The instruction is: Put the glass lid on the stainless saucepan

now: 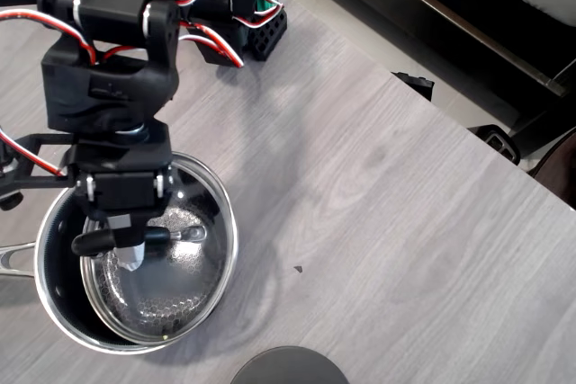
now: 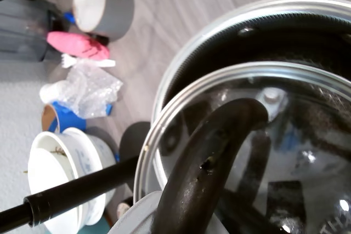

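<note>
In the overhead view the stainless saucepan [image 1: 222, 207] stands at the table's lower left, its steel handle [image 1: 11, 258] pointing left. The glass lid [image 1: 171, 290] lies over the pan's opening, shifted toward the pan's lower right so a dark crescent of the interior shows on the left. My gripper [image 1: 128, 245] reaches down from above and is shut on the lid's black bar handle [image 1: 90, 242]. In the wrist view that handle [image 2: 214, 152] runs large through the middle, over the lid [image 2: 307, 135], with the saucepan rim [image 2: 219, 31] behind it. Whether the lid rests on the rim I cannot tell.
A dark round disc [image 1: 288, 368] lies at the overhead view's bottom edge, right of the pan. The table edge runs diagonally at the upper right. The wrist view shows a grey cup [image 2: 104, 4], a pink object [image 2: 77, 45], crumpled plastic [image 2: 90, 89] and a white bowl [image 2: 60, 173] beyond the pan.
</note>
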Available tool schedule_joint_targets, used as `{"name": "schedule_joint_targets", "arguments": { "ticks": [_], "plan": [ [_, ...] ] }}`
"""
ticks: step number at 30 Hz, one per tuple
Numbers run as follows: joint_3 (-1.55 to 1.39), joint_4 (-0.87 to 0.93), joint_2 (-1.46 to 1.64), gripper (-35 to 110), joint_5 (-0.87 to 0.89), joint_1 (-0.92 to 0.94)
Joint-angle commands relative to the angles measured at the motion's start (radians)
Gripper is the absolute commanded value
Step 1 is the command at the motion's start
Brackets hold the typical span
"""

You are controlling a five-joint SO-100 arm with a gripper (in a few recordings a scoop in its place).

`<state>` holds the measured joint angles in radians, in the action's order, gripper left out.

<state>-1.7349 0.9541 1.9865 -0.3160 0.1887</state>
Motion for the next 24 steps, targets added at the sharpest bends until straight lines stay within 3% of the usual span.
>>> {"name": "schedule_joint_targets", "arguments": {
  "ticks": [1,15,20,24],
  "plan": [
    [0.015,-0.041,0.046,0,-0.031,-0.009],
    [-0.011,-0.095,0.209,0,-0.472,-0.067],
    [-0.328,-0.356,0.388,0,-0.689,-0.087],
    [-0.460,-0.442,0.462,0,-0.758,-0.081]
  ]
}}
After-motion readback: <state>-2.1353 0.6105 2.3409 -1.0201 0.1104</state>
